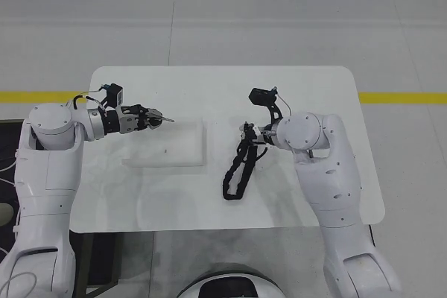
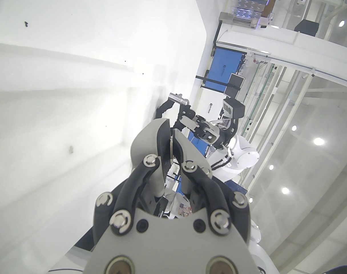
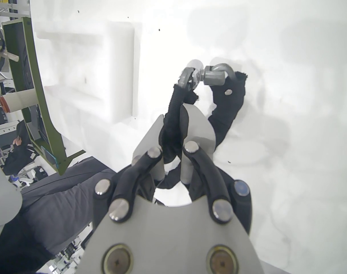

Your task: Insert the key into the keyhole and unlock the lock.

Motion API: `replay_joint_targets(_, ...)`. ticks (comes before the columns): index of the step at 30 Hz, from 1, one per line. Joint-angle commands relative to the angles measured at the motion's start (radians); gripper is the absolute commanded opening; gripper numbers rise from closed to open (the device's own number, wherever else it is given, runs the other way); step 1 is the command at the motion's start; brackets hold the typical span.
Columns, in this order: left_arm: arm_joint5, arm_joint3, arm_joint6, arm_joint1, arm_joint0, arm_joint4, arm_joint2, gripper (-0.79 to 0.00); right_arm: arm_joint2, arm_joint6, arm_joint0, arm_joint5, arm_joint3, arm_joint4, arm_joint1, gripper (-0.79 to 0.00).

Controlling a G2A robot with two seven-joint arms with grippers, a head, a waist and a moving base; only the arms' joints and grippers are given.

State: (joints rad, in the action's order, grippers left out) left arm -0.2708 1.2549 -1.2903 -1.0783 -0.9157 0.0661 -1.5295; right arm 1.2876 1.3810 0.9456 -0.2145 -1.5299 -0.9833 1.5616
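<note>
My left gripper (image 1: pixel 155 118) hovers over the table's left half, shut on a thin metal key (image 1: pixel 166 119) whose blade points right toward the other arm. The key (image 2: pixel 171 147) shows edge-on between the left gripper's (image 2: pixel 171 136) pads. My right gripper (image 1: pixel 248 140) is shut on the lock's black fabric-covered cable (image 3: pixel 173 115), just below the lock's silver metal head (image 3: pixel 203 76). The rest of the cable loop (image 1: pixel 236 177) hangs down onto the table. From the left wrist, the lock head (image 2: pixel 177 98) appears farther off, held up by the right gripper. A gap separates key and lock.
A white foam block (image 1: pixel 168 141) lies flat on the white table (image 1: pixel 313 201) between the two arms; it is also seen as the foam block (image 3: pixel 116 69) from the right wrist. The table's rounded far edge (image 1: pixel 223 68) borders grey floor with a yellow line.
</note>
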Motion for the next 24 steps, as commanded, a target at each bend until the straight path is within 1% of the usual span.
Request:
replay_joint_targets(1,0.0,0.0,0.0,0.0,0.0,0.0,0.0,-0.785,-0.001,-0.001,-0.005,0.0,0.008,0.001,0.0,-0.785)
replay_joint_targets(4,0.0,0.0,0.0,0.0,0.0,0.0,0.0,-0.785,-0.001,-0.001,-0.005,0.0,0.008,0.001,0.0,-0.785)
replay_joint_targets(6,0.0,0.0,0.0,0.0,0.0,0.0,0.0,-0.785,0.0,-0.063,0.115,0.014,-0.069,-0.008,-0.005,-0.785)
replay_joint_targets(7,0.0,0.0,0.0,0.0,0.0,0.0,0.0,-0.785,-0.003,-0.083,0.151,0.033,-0.099,-0.015,-0.007,-0.785)
replay_joint_targets(9,0.0,0.0,0.0,0.0,0.0,0.0,0.0,-0.785,-0.017,-0.081,0.184,0.062,-0.111,0.014,-0.006,-0.785)
replay_joint_targets(11,0.0,0.0,0.0,0.0,0.0,0.0,0.0,-0.785,-0.038,-0.068,0.188,0.084,-0.098,0.012,-0.005,-0.785)
replay_joint_targets(15,0.0,0.0,0.0,0.0,0.0,0.0,0.0,-0.785,-0.07,-0.059,0.18,0.088,-0.052,0.003,0.0,-0.785)
replay_joint_targets(18,0.0,0.0,0.0,0.0,0.0,0.0,0.0,-0.785,-0.073,-0.06,0.17,0.088,-0.033,-0.001,0.003,-0.785)
replay_joint_targets(20,0.0,0.0,0.0,0.0,0.0,0.0,0.0,-0.785,-0.07,-0.061,0.164,0.088,-0.029,-0.005,0.004,-0.502)
replay_joint_targets(22,0.0,0.0,0.0,0.0,0.0,0.0,0.0,-0.785,-0.073,-0.055,0.156,0.089,-0.033,-0.024,0.005,-0.397)
replay_joint_targets(23,0.0,0.0,0.0,0.0,0.0,0.0,0.0,-0.785,-0.073,-0.055,0.153,0.088,-0.036,-0.034,0.005,-0.329)
replay_joint_targets(24,0.0,0.0,0.0,0.0,0.0,0.0,0.0,-0.785,-0.074,-0.051,0.15,0.086,-0.036,-0.041,0.006,-0.286)
